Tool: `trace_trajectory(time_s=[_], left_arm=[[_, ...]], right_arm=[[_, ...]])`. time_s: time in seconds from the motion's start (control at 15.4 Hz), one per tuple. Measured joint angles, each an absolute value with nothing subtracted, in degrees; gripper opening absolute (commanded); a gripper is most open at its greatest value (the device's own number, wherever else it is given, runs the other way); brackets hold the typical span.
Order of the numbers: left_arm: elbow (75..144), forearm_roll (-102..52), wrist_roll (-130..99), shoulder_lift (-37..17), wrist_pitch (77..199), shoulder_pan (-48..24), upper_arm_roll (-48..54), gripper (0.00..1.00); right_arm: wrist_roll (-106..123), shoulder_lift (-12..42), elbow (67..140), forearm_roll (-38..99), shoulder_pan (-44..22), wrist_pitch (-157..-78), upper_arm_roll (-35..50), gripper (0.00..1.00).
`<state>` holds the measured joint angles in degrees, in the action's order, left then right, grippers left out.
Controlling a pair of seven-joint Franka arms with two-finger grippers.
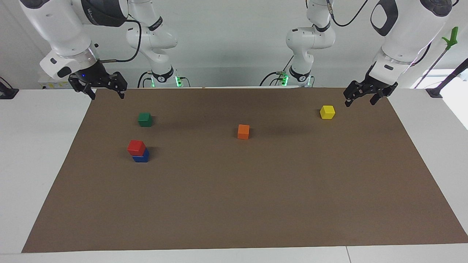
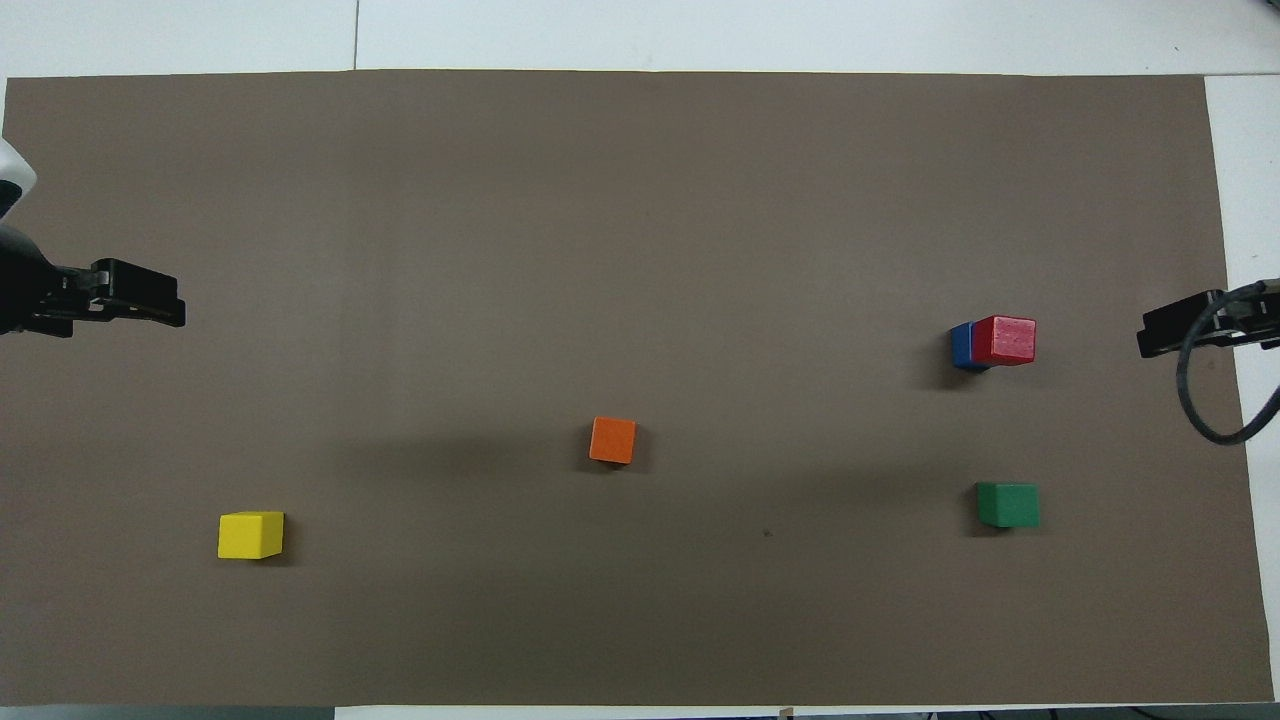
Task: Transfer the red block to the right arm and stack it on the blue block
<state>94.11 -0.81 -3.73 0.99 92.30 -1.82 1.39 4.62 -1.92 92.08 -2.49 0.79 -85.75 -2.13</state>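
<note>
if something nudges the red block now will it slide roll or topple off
The red block would probably slide or topple, not roll: it is a flat-faced cube. It sits on the blue block slightly offset, so a sideways nudge could tip it off. It looks rigid, so likely to keep its shape.

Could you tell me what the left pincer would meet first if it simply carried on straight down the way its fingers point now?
Probably the brown mat. The left pincer hangs open, fingers pointing down, over the mat's left end in the overhead view. The yellow block sits well clear of that line, so a brush against it is unlikely.
</note>
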Motion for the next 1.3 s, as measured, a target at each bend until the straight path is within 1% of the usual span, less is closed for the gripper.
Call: trace_trajectory(time_s=[0.26,0.39,0.91,1.3], left_arm=[[94.11,-0.81,-3.73,0.99,92.3,-1.82,1.39,1.0],[94.11,-0.82,-3.73,0.99,92.3,-1.82,1.39,1.0],[94.11,-0.82,-3.73,0.99,92.29,-1.82,1.39,1.0],[94.11,-0.82,-3.73,0.99,92.29,-1.82,1.39,1.0]], right_arm=[[4.81,-1.42,89.37,-2.41,1.9,-85.46,-1.37,1.0],[4.81,-1.24,88.83,-2.38,1.89,-84.07,-1.08,1.0],[4.81,-2.83,90.53,-2.37,1.35,-82.93,-1.99,1.0],[4.81,-2.99,90.63,-2.37,1.14,-82.93,-2.76,1.0]])
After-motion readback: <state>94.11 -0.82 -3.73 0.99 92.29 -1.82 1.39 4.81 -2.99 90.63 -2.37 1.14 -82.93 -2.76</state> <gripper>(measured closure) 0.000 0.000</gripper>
